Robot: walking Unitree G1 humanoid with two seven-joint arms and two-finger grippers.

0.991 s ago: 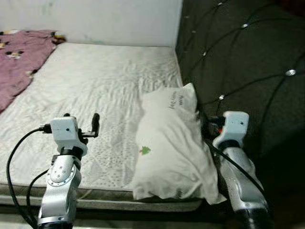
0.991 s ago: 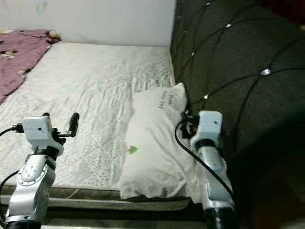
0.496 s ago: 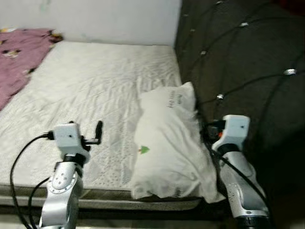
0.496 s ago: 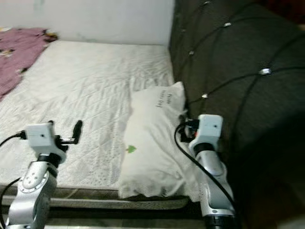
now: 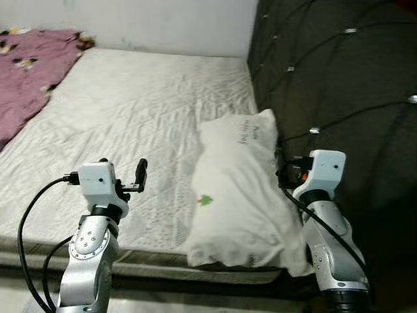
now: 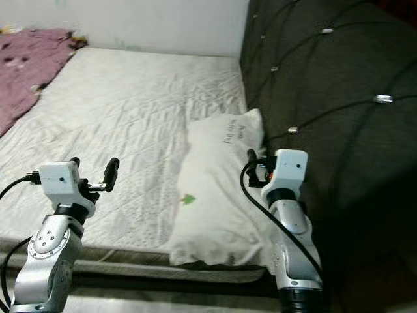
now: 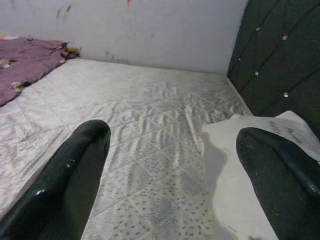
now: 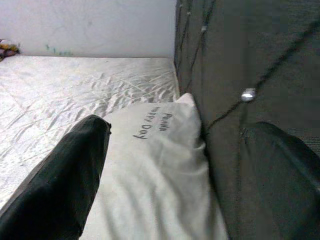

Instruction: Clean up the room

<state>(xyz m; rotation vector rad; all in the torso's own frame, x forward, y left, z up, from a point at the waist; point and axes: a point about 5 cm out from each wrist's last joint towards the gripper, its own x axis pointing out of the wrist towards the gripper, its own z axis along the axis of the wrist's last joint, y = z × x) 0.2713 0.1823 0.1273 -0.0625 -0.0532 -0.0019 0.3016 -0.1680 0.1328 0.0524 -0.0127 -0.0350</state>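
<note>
A white pillow (image 5: 238,189) with a small green mark lies on the white quilted mattress (image 5: 130,111), pressed against the dark tufted headboard (image 5: 339,78). A purple blanket (image 5: 29,72) is crumpled at the far left of the bed. My left gripper (image 7: 172,135) is open, hovering above the mattress near its front edge, to the left of the pillow. My right gripper (image 8: 175,130) is also open, at the pillow's right side: one finger (image 8: 75,170) is over the pillow and the other (image 8: 280,170) is in front of the headboard. Neither holds anything.
A white wall (image 5: 163,23) runs along the far side of the bed. The mattress's front edge (image 5: 150,264) is right in front of me, between my arms. The headboard closes off the right side.
The whole view has shifted a little as the camera moved. Both arms keep about the same pose over the bed, and both grippers remain open.
</note>
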